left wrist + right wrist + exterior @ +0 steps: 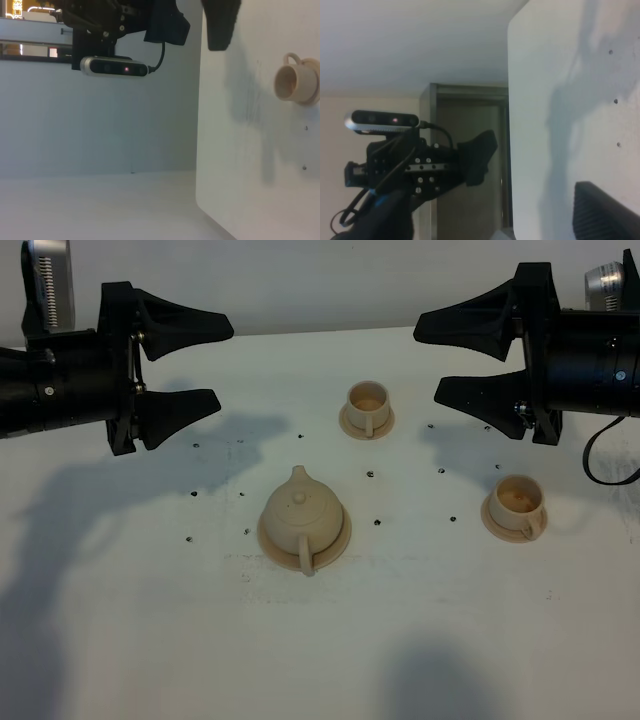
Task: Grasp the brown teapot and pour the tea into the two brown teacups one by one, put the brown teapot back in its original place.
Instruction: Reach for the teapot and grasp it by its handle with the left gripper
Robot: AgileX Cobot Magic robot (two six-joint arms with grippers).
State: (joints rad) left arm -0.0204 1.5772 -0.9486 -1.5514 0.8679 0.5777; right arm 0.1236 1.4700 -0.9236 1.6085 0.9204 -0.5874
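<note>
The brown teapot (303, 514) stands on its wide flat saucer (266, 538), the original place, at the table's middle, its spout to the back and its handle to the front. One brown teacup (367, 403) stands on its small saucer behind it. The other teacup (517, 502) stands on its saucer at the right. My left gripper (225, 364) is open and empty, held high at the back left. My right gripper (427, 362) is open and empty, held high at the back right. One teacup (291, 82) shows in the left wrist view.
The white table (320, 640) carries several small dark specks (372, 475) around the teapot and cups. The left wrist view shows the right arm (115, 20) and the table edge. The right wrist view shows the left arm (425, 167) and one of my own fingers (605, 217).
</note>
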